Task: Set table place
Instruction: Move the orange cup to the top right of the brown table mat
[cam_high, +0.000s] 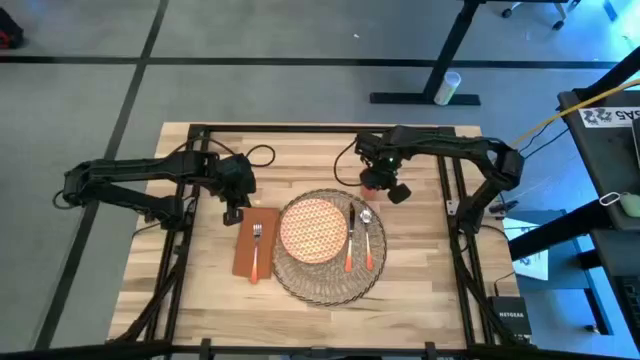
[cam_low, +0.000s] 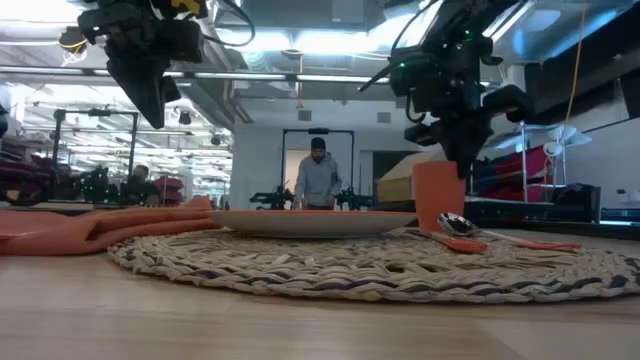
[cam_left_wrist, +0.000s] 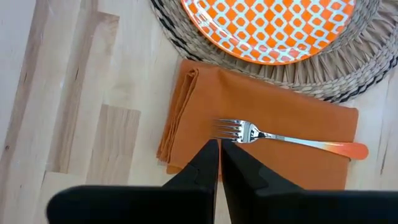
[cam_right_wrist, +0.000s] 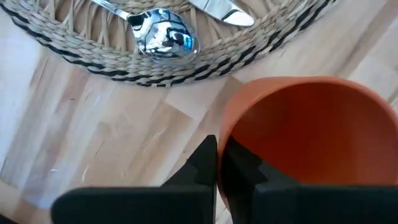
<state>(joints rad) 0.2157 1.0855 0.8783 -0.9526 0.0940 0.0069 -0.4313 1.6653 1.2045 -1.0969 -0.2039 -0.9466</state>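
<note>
The woven straw place (cam_high: 325, 270) lies on the table (cam_high: 420, 300), carrying the orange-patterned plate (cam_high: 313, 230), a knife (cam_high: 350, 240) and a spoon (cam_right_wrist: 163, 36). To its left, a fork (cam_left_wrist: 280, 138) rests on an orange napkin (cam_left_wrist: 205, 106). My left gripper (cam_left_wrist: 219, 146) hovers shut above the napkin's far end, with nothing between its fingers. Just beyond the place's far right rim, my right gripper (cam_right_wrist: 217, 144) is shut on an orange cup (cam_low: 438, 195). My right gripper pinches the cup's wall at the rim (cam_right_wrist: 231, 124), one finger inside the cup and one outside. The fingers come from above, pointing down. The cup is upright with its mouth up; the place and spoon hide its bottom in the low view.
Black frame rails (cam_high: 455, 200) run across the table on both sides of the setting. Bare wood (cam_high: 420, 270) lies to the right of the place. A person (cam_low: 318, 178) stands far back in the room.
</note>
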